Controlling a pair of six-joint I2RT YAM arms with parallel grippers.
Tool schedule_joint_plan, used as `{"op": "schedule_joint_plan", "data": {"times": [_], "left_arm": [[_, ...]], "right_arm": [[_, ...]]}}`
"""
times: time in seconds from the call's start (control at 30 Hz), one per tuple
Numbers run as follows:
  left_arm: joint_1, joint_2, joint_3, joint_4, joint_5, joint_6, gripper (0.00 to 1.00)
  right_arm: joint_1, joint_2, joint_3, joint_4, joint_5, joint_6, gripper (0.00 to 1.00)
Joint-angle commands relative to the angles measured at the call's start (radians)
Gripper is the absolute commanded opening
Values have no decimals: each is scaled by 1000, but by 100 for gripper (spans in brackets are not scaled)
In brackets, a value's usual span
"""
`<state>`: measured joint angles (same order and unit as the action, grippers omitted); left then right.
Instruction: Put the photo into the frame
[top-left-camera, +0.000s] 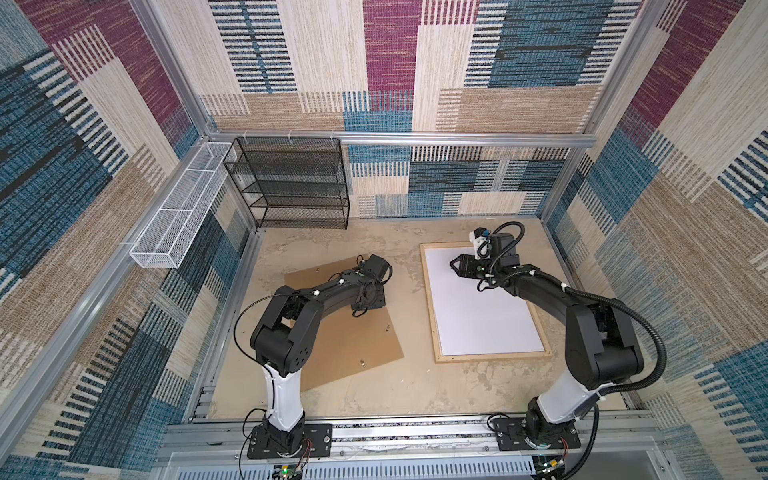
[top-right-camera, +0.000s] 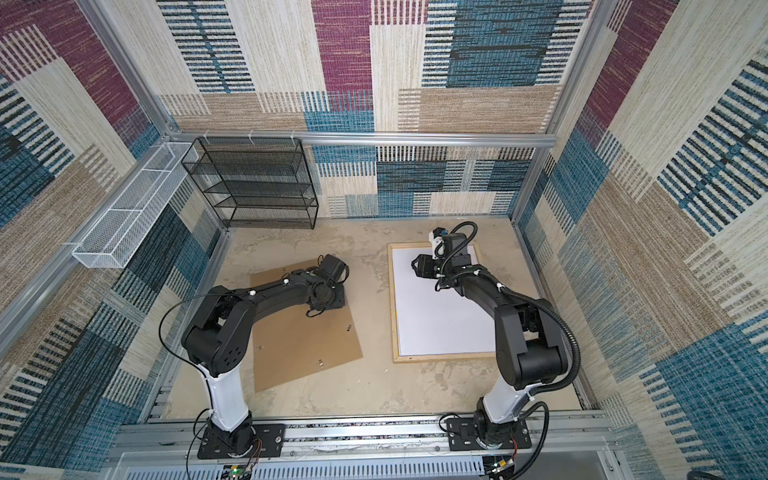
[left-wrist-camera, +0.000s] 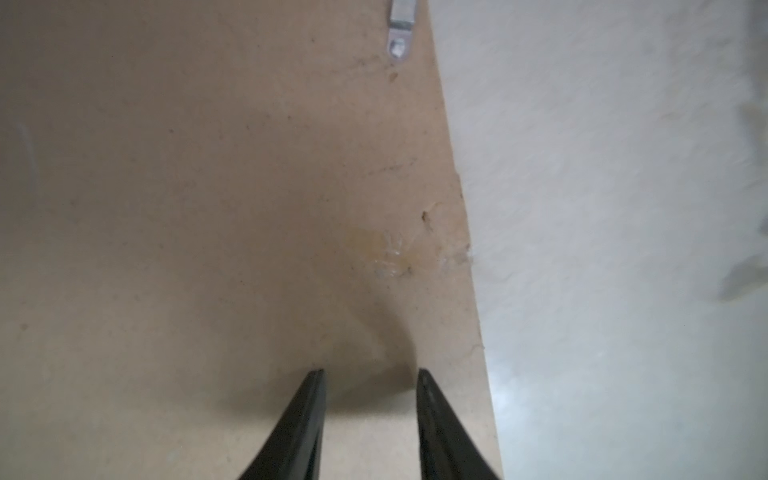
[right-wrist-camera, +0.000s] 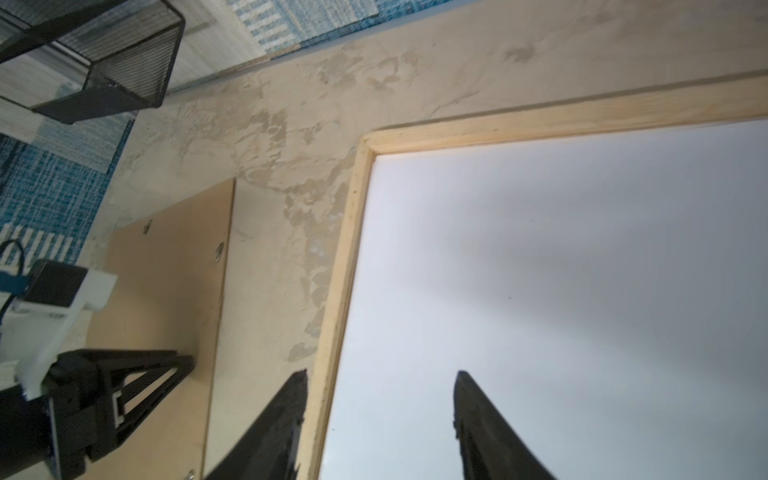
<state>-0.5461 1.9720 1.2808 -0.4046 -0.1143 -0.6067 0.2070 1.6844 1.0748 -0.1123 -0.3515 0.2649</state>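
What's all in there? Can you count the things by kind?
Robot arms: 2
Wire racks: 2
Wooden frame: 1
White sheet inside it: 1
Brown board: 1
Total: 7

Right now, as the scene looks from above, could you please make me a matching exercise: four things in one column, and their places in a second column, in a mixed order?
Things
1. frame
2. brown backing board
3. black mesh shelf
4. white wire basket

Places
A. against the back wall
B. flat on the right, around a white sheet
C. along the left side wall, raised
D. flat on the left, turned askew

Pairs: 1-B, 2-D, 3-A, 4-C
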Motion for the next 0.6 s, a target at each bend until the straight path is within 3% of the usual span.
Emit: {"op": "schedule_joint_plan", "data": {"times": [0.0, 0.13, 0.33, 0.57], "left_arm": [[-9, 77, 46, 17, 169, -5, 39], [-8, 113, 106, 36, 159, 47, 39], [-1, 42, 170, -26, 73, 145, 42], [3, -188, 11, -148, -86, 89, 46]], "right_arm": [[47, 37, 27, 49, -40, 30, 58], [100, 94, 53, 69, -57, 47, 58], [183, 177, 108, 66, -70, 31, 58], [258, 294, 232, -20, -57, -36, 58]]}}
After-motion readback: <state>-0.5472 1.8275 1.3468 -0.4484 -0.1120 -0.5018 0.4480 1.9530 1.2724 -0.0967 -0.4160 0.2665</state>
